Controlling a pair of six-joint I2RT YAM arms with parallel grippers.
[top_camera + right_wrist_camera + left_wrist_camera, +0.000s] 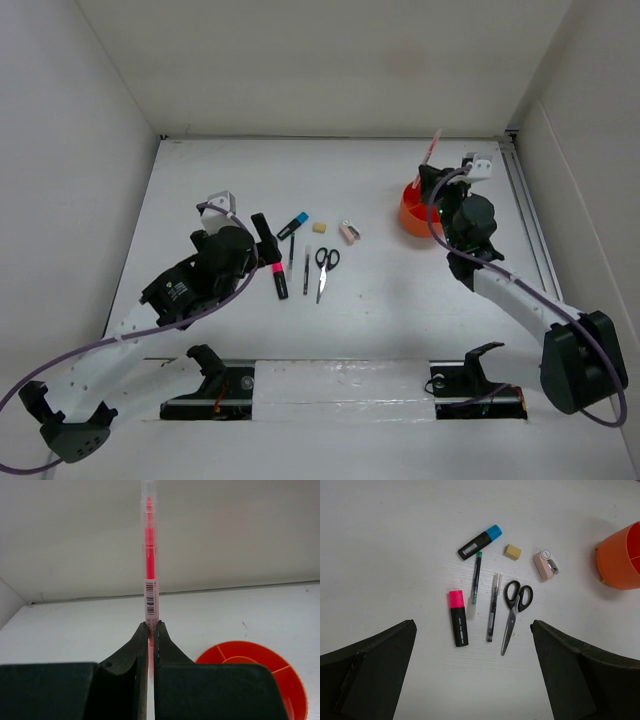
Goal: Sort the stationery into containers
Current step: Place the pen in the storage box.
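My right gripper (151, 627) is shut on the pink pencil (149, 575), holding it upright above and just left of the round orange tub (255, 667); the top view shows the pencil (432, 150) over the tub (410, 215). My left gripper (473, 630) is open and empty above the table, just left of the row of stationery. There lie a pink-and-black highlighter (458, 617), a blue-capped black marker (480, 542), two thin dark pens (475, 583) (493, 607), black-handled scissors (515, 607), a cream eraser (512, 552) and a small pinkish-beige piece (546, 563).
White walls close the table on the left, back and right. A metal rail (530, 220) runs along the right edge behind the tub. The arm bases (340, 385) sit at the near edge.
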